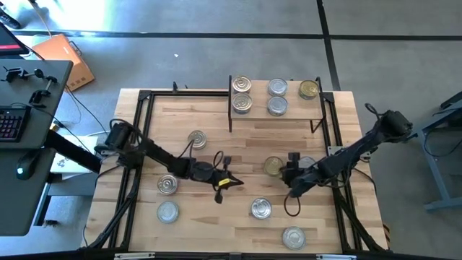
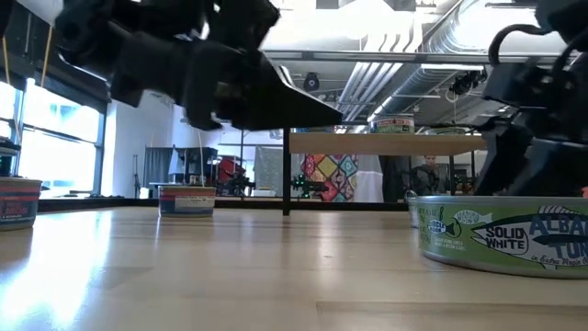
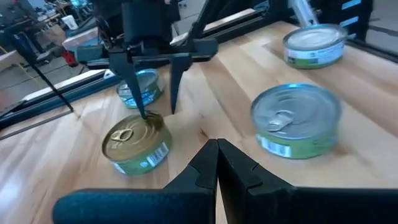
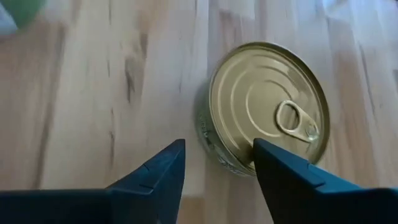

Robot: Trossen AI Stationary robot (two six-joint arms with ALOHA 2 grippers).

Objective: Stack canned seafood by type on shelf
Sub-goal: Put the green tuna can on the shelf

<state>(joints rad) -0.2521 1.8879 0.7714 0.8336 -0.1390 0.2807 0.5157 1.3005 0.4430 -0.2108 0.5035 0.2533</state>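
The shelf [image 1: 296, 110] stands at the table's far edge and carries several tins [image 1: 277, 88], one of them gold [image 1: 309, 89]. My right gripper [image 1: 291, 173] [image 4: 217, 146] is open and points down at a gold tin [image 1: 273, 166] [image 4: 267, 102] lying flat on the table. One finger is over the tin's lid and the other beside its wall. A silver tin [image 1: 307, 165] sits just beyond it. My left gripper [image 1: 225, 180] [image 3: 216, 155] is shut, holds nothing and hovers mid-table, pointing toward the gold tin [image 3: 137, 143]. My right gripper comes from above, with one fingertip [image 3: 144, 114] over the gold tin's lid near its rim [image 4: 249, 155] and the other off the tin's side. I cannot tell whether that fingertip touches the lid. The tin sits flat on the table.
Loose tins lie on the table at the left [image 1: 196, 139] [image 1: 167, 185] [image 1: 167, 211] and near the front [image 1: 260, 209] [image 1: 293, 236]. A green-labelled tin [image 2: 505, 234] fills the low view's right. Black frame rails [image 1: 137, 144] run along the table's sides.
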